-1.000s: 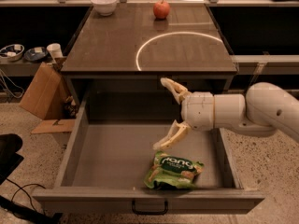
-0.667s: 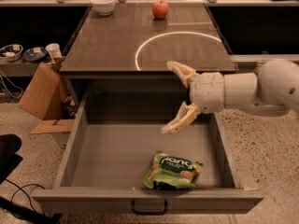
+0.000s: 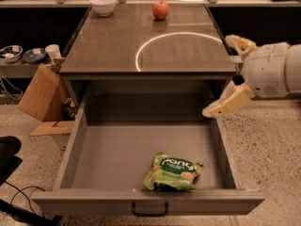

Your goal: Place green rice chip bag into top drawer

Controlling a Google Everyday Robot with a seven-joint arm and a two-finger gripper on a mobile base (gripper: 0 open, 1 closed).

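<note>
Green rice chip bag (image 3: pixel 173 172) lies flat on the floor of the top drawer (image 3: pixel 70 147), lower centre of frame, a little right of the middle. It sits near the front panel, well clear of both side walls.

- Look: crinkly bright-green foil with puffed, wrinkled edges. Dark green label panel across the upper half with white lettering, tan chip pictures beneath it.
- Orientation: face up. Long axis runs roughly left to right across the drawer, right end dipping slightly toward the front. Lettering reads upright from the front of the drawer, top edge of the bag toward the back.

Drawer is pulled fully out, grey inside, with a small black handle (image 3: pixel 149 210) on its front.

Gripper (image 3: pixel 218 76) hangs at right of frame, above the drawer's right wall beside the cabinet corner. Its two tan fingers (image 3: pixel 229 104) are spread wide, holding nothing, well apart from the bag.

On the cabinet top (image 3: pixel 108 46): red apple (image 3: pixel 160 9) and white bowl (image 3: pixel 103 4), both at the far edge.
</note>
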